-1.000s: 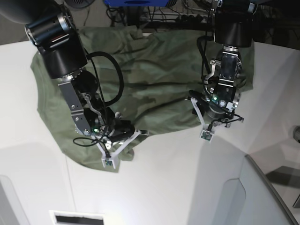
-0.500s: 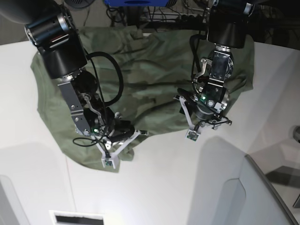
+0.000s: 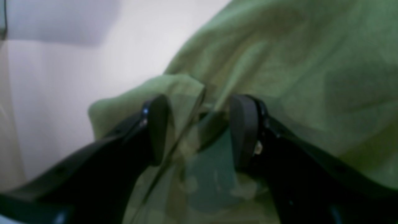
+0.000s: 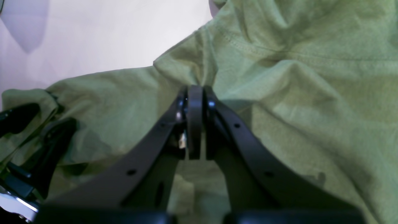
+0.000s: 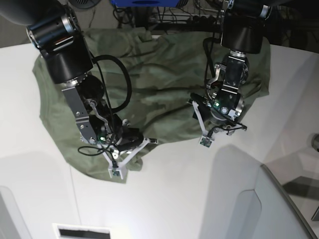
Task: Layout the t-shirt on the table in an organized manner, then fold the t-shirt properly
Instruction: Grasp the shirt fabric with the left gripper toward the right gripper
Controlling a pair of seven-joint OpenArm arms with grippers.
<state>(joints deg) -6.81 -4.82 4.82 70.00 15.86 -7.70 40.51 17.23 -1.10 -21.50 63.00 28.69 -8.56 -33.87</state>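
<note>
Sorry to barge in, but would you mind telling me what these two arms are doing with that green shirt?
The two arms are laying out an olive-green t-shirt, which lies rumpled on the white table, not yet flat or folded. The right gripper is shut on a pinch of fabric at the shirt's near edge. The left gripper has its jaws apart, straddling a folded bit of the shirt's edge without clamping it yet.
</note>
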